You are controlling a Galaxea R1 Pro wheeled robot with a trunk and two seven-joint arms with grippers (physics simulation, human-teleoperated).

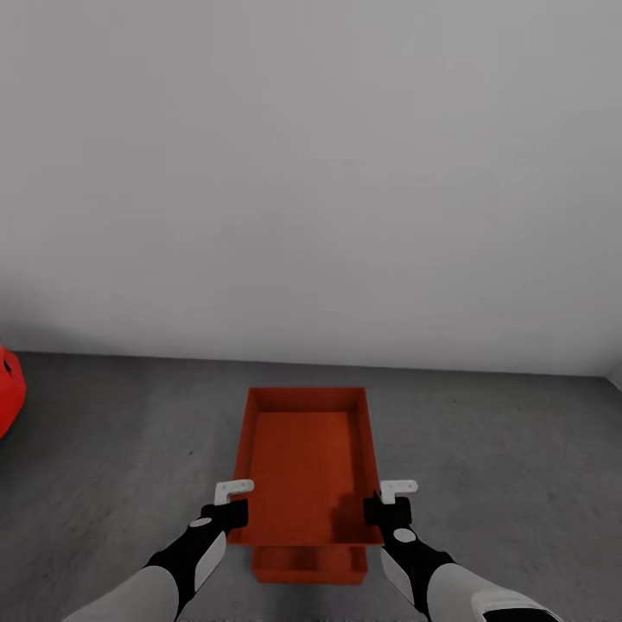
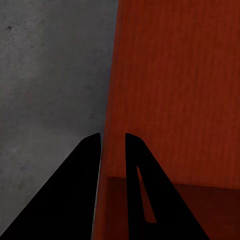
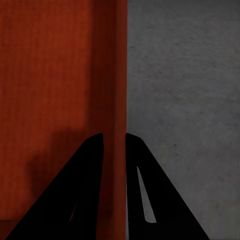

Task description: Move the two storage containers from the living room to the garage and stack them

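Setting: garage, dark grey concrete floor (image 1: pixel 518 449), pale grey wall (image 1: pixel 311 173), a red canister's edge (image 1: pixel 9 389) far left.
Carried bin: upper storage container (image 1: pixel 302 466) held level over the floor, near the wall.
Lower bin: second storage container (image 1: pixel 309 563) shows beneath its near end, apparently the stacking base.
Left claw (image 1: pixel 231 501): pinches the left side wall.
Right claw (image 1: pixel 390 499): clamps the right wall, balancing the load.
Judgement: lowering onto the lower bin remains.
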